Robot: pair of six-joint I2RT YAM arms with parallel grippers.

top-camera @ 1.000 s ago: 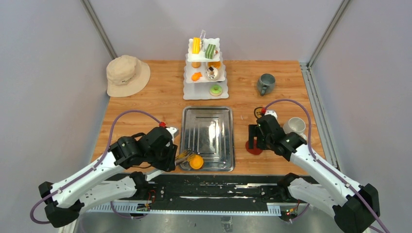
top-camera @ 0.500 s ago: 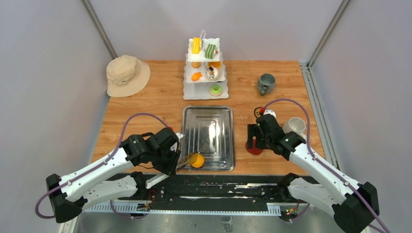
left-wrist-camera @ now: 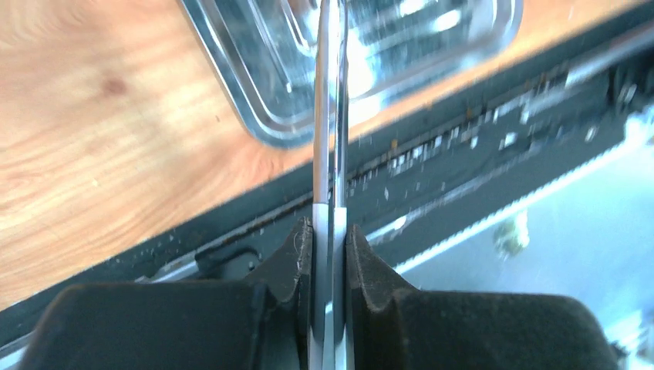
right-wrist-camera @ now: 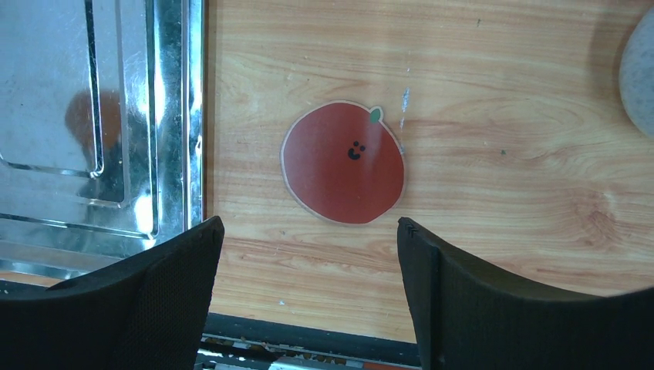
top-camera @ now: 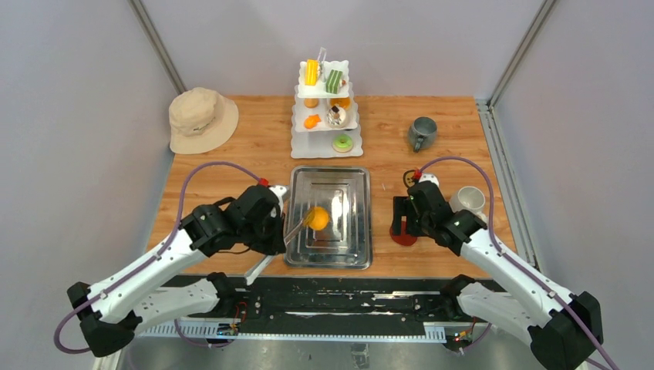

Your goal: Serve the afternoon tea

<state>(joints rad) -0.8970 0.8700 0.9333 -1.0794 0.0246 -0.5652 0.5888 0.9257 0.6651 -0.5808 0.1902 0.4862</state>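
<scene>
Top external view shows the wooden table [top-camera: 231, 185] bearing everything. The rectangular steel tray [top-camera: 347, 247] lies at the middle of the near edge, between the two arms, where either can reach it. Behind it stands the white three-tier stand [top-camera: 308, 146], loaded with toy pastries [top-camera: 334, 80] in orange, green and yellow. The beige bucket hat [top-camera: 202, 117] sits at the far left, apart from the serving.

The left gripper [left-wrist-camera: 330, 239] is clamped tight on metal tongs [left-wrist-camera: 330, 154], pressing their two blades together. That squeeze is what pinches the orange round pastry [top-camera: 317, 218] at the tongs' far end. The pastry is over the left half of the tray; from above I cannot tell whether it hangs clear of the steel. Using tongs keeps the wide fingers off so small a piece. It is probably bound for the stand.

The right gripper [right-wrist-camera: 308, 231] hovers with its jaws spread wide and empty above the red fruit-shaped coaster [right-wrist-camera: 343, 162]. The white mug [top-camera: 468, 200] is just beside that gripper and the grey mug [top-camera: 422, 132] farther back. The coaster looks meant for a mug.
</scene>
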